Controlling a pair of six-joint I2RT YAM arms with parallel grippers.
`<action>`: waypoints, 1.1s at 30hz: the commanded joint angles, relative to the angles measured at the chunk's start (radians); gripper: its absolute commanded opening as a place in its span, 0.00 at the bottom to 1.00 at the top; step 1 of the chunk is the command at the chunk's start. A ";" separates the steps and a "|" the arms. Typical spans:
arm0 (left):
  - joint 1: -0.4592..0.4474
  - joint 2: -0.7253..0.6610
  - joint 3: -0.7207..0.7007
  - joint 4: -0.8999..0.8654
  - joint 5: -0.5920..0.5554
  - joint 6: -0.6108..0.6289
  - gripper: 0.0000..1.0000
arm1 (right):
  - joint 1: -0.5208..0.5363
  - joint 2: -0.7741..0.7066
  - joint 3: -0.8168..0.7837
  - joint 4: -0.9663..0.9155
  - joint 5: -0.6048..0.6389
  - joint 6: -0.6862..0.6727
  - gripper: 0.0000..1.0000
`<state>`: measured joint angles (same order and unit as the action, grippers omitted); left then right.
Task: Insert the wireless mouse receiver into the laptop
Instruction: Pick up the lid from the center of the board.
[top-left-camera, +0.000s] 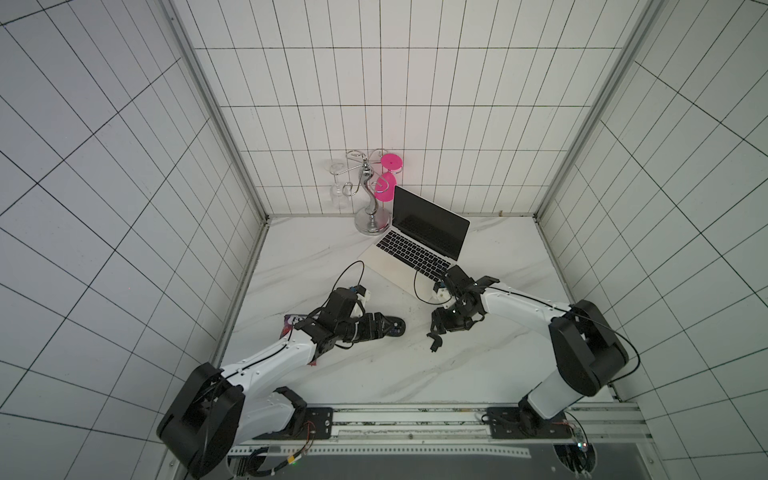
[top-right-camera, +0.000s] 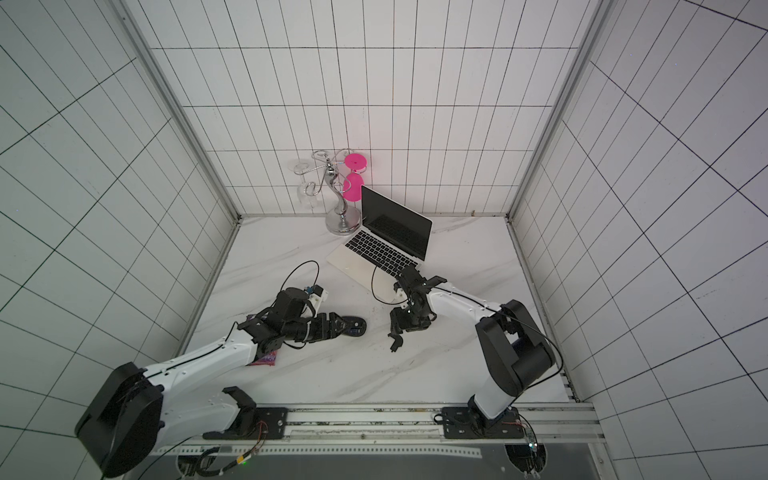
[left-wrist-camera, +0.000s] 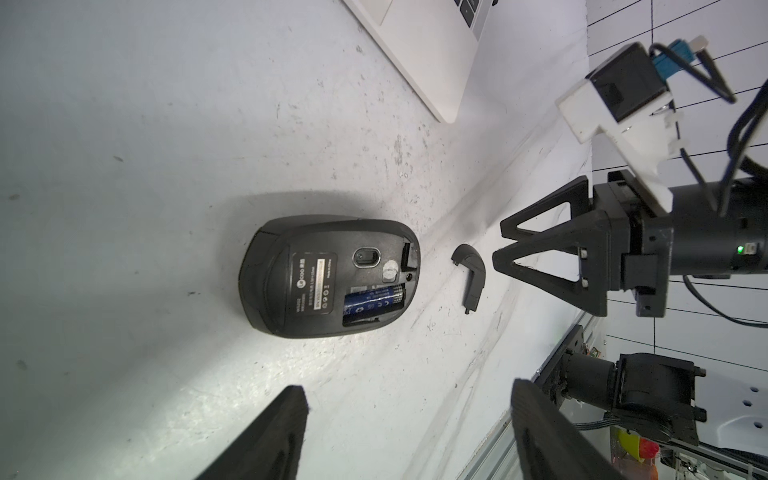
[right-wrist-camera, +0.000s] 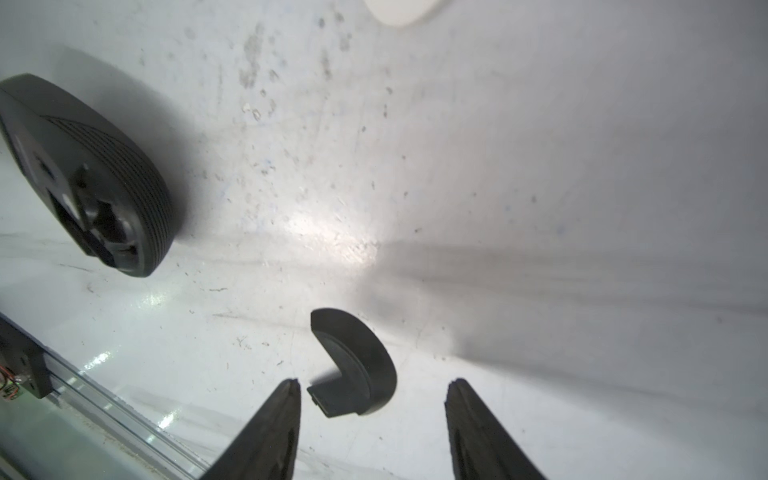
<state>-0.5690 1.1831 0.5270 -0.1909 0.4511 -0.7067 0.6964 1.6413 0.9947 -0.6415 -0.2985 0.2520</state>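
Note:
The laptop (top-left-camera: 415, 249) (top-right-camera: 382, 245) stands open at the back, silver-white with a dark screen. A black mouse (left-wrist-camera: 328, 274) lies upside down, its battery bay uncovered and a blue battery showing. My left gripper (left-wrist-camera: 409, 388) is open just short of the mouse, with nothing between its fingers. The black crescent-shaped cover (right-wrist-camera: 357, 365) lies flat on the table. Just behind it my right gripper (right-wrist-camera: 374, 381) stands open, fingertips on either side of the cover's near end without touching it. The wireless mouse receiver cannot be made out in any view.
A chrome glass rack (top-left-camera: 370, 195) with a pink glass (top-left-camera: 386, 185) and a clear glass (top-left-camera: 338, 191) stands behind the laptop's left side. A colourful packet (top-left-camera: 291, 324) lies under the left arm. A metal rail (top-left-camera: 415, 415) runs along the table's front edge.

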 joint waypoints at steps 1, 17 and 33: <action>-0.005 0.019 -0.010 0.031 0.022 -0.002 0.77 | 0.042 0.038 0.037 -0.085 0.075 -0.074 0.58; -0.006 0.039 -0.016 0.039 0.034 -0.004 0.62 | 0.175 0.161 0.106 -0.136 0.222 -0.130 0.41; -0.036 0.116 -0.011 0.086 0.141 0.013 0.53 | 0.174 0.206 0.057 -0.107 0.258 -0.041 0.25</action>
<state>-0.5903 1.2739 0.5190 -0.1478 0.5484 -0.7143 0.8665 1.7828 1.0943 -0.7265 -0.0437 0.1768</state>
